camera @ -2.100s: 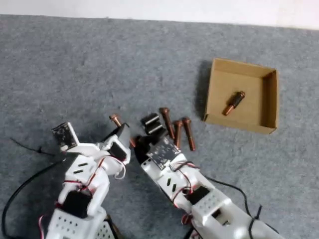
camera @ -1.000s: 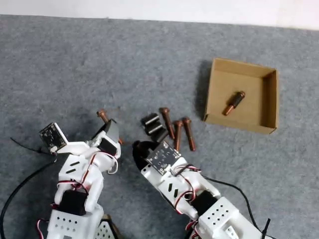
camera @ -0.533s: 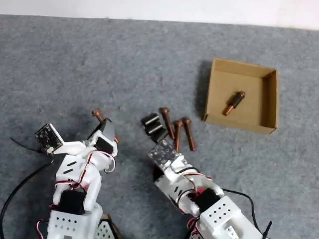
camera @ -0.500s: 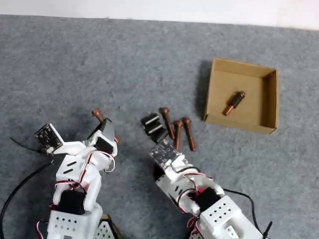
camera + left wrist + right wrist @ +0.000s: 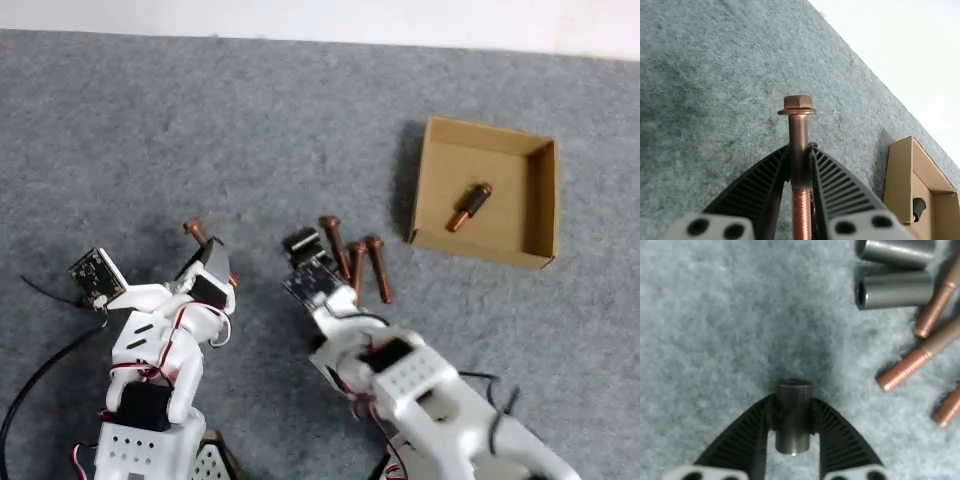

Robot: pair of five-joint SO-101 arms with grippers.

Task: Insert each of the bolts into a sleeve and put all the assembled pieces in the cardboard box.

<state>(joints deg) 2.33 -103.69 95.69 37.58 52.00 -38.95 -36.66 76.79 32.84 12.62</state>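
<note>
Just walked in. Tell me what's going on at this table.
An assembly job is under way. The left tool is shut on a copper bolt, the right tool on a dark sleeve; the two are not yet joined. Three more bolts and two sleeves lie on the grey carpet. One assembled piece already lies in the cardboard box.

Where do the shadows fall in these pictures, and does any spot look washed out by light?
High view: the cardboard box throws a dark shadow on the mat along its wall on the picture's left. Left wrist view: the white surface beyond the mat glares featureless; shadow lies beside the box. Right wrist view: a dark patch sits on the mat just past the held sleeve.
</note>
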